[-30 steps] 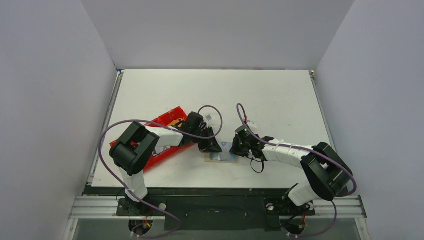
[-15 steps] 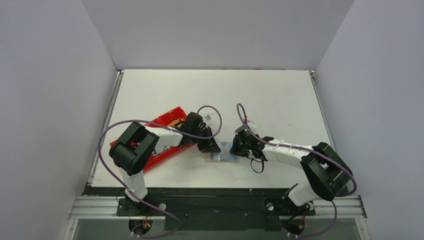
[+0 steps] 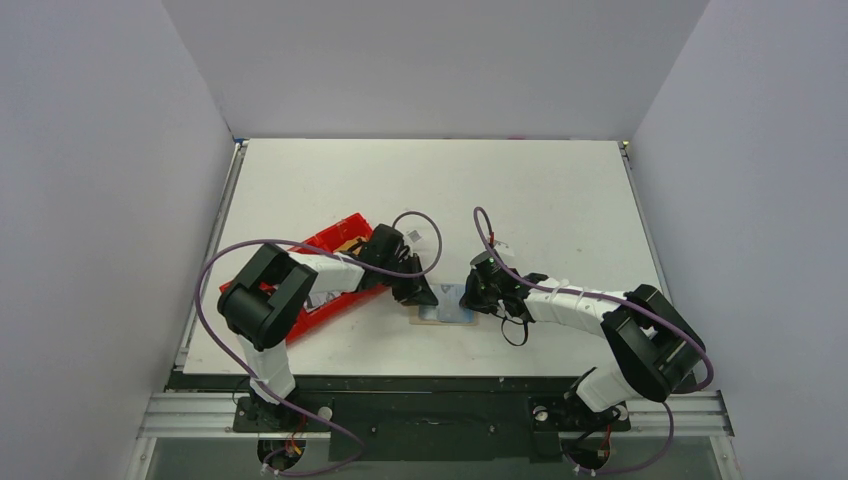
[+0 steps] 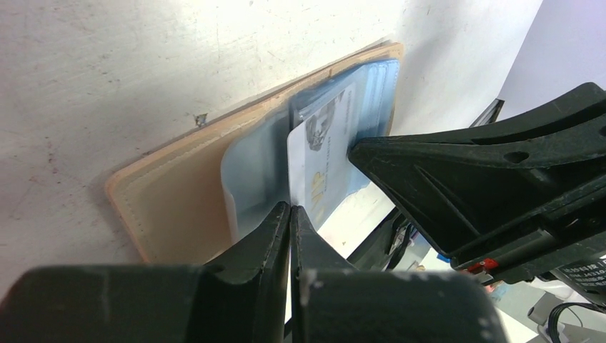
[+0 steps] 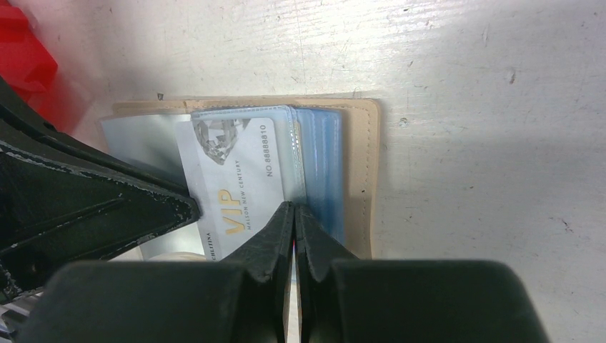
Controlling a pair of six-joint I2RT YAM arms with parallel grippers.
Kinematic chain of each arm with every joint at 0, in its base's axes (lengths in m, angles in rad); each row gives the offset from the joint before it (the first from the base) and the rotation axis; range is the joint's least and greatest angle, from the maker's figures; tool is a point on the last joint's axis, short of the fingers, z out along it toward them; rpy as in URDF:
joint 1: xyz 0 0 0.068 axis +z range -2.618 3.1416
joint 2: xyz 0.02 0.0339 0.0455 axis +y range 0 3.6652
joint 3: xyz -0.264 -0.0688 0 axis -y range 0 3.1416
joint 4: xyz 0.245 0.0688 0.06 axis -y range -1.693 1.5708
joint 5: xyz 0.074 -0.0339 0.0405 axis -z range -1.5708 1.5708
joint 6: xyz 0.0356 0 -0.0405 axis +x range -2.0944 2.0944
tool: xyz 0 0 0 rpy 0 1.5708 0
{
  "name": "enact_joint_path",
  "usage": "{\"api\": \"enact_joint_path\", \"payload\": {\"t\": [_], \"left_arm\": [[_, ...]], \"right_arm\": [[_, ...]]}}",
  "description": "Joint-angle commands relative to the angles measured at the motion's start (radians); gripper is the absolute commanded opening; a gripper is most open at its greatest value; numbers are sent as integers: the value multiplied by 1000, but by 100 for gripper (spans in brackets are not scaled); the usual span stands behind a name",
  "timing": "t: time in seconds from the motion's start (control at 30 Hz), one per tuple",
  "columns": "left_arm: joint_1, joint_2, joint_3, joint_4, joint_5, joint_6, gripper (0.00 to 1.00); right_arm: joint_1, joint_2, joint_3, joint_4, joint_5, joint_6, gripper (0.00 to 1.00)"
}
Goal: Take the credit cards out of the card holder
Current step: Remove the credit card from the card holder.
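Drawing a card out of its pocket looks to be the step in hand. The card holder (image 5: 361, 179) lies open and flat on the table (image 3: 520, 200), low in the middle of the top view, just right of the red tray (image 3: 335, 262). The white card (image 5: 239, 179), printed VIP, sits askew with one end in the plastic sleeves (image 5: 321, 164) and the other sticking out toward the lower left of the right wrist view. The left gripper (image 4: 290, 211) has its fingers drawn together, and the card's edge runs in between the tips, so it seems pinched, though the contact is too fine to be sure. The right gripper (image 5: 294, 209) also has its fingers closed, tips down at the seam where card meets sleeves, probably pinning the holder. Next, the left arm should pull away level toward the tray side while the right keeps the holder down; otherwise the whole holder may slide along. No other card can be made out in the bluish sleeves.
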Motion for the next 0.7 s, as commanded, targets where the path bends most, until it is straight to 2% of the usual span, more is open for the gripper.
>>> {"api": "enact_joint_path", "payload": {"t": [0.0,0.67], "left_arm": [[21,-36,16,-31,-23,47,0],[54,-124,0,-136,-55,113,0]], "right_arm": [[-20,49,-48,-144,106,-23,0],[-21,54,-41,-146,105,-28,0]]}}
